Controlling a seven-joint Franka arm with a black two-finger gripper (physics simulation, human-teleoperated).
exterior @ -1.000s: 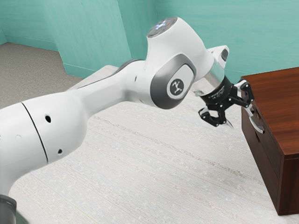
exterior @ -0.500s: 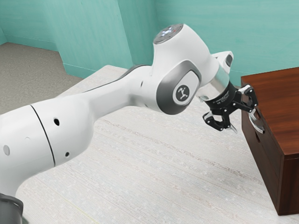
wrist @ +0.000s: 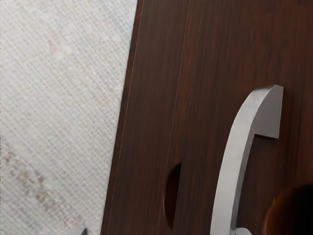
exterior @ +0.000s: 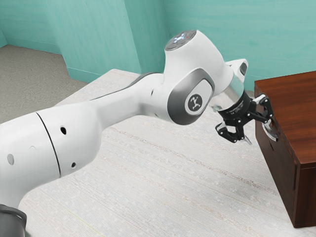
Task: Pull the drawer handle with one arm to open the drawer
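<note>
The light is bright and even. The white arm (exterior: 123, 108) shines on top and turns soft grey underneath. The table (exterior: 148, 187) is pale and evenly lit. The wooden cabinet (exterior: 291, 98) is lighter on top and darker on its front. In the wrist view, dark round holes show in the drawer front (wrist: 195, 73) beside the grey handle (wrist: 239, 161).

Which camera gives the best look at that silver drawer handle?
The wrist view: the handle appears close, its curved bar plain against the drawer. The exterior view shows it far off, by the tool.
</note>
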